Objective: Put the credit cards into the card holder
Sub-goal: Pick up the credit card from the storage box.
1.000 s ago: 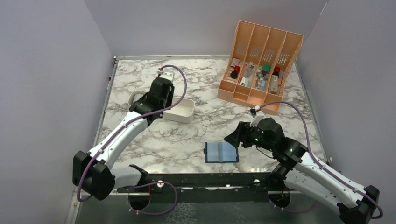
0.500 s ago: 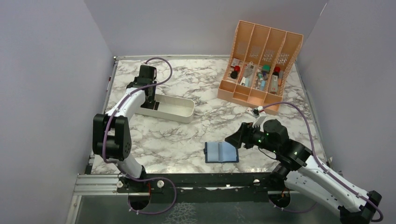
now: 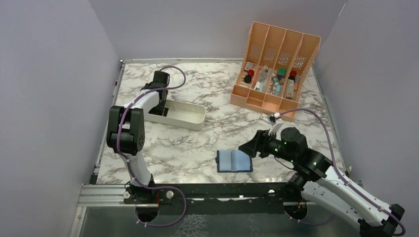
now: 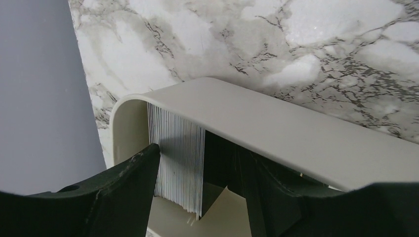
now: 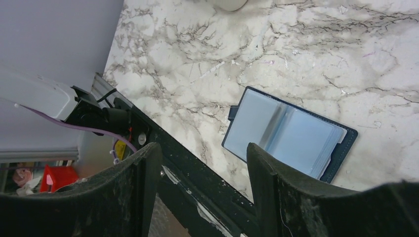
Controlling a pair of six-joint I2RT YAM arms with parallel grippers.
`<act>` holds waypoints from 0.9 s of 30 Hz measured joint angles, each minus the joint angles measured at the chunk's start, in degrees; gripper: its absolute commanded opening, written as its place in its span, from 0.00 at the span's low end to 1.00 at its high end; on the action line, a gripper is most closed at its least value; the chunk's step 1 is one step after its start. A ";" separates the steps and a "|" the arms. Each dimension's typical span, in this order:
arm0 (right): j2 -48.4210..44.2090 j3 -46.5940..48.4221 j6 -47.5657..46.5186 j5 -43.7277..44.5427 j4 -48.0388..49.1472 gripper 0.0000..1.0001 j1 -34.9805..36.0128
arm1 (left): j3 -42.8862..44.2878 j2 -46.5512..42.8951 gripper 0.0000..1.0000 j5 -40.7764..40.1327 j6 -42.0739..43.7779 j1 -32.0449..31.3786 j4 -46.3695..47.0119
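Left gripper [image 4: 200,163], jaws wide and empty, straddles the upright stack of thin credit cards [image 4: 178,153] at the left end of the white oblong plastic tray [image 4: 276,128]; best pinch one card, not the pack; right gripper [image 5: 202,153] hangs open, empty, beside the open navy folding card holder [image 3: 234,161] on the near bench [image 3: 207,138].

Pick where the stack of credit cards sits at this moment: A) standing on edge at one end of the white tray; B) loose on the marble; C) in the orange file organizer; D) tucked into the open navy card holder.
A: the left wrist view shows the credit cards standing on edge against the end wall of the white tray, while the card holder lies open well away from it.
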 measured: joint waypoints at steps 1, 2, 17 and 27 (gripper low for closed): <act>-0.42 0.00 0.00 0.04 -0.11 0.68 0.00 | 0.00 0.55 0.64 -0.44 0.11 0.00 0.00; -0.83 0.00 0.00 0.09 -0.17 0.68 0.00 | 0.00 1.25 0.63 -0.98 0.28 0.00 -0.04; -5.44 0.00 0.00 2.29 -0.92 0.68 0.00 | 1.31 2.29 0.29 -5.29 1.57 -0.15 0.33; -4.79 0.02 0.02 2.25 -0.92 0.68 0.00 | 1.36 1.14 0.14 -4.90 1.92 -0.66 -0.24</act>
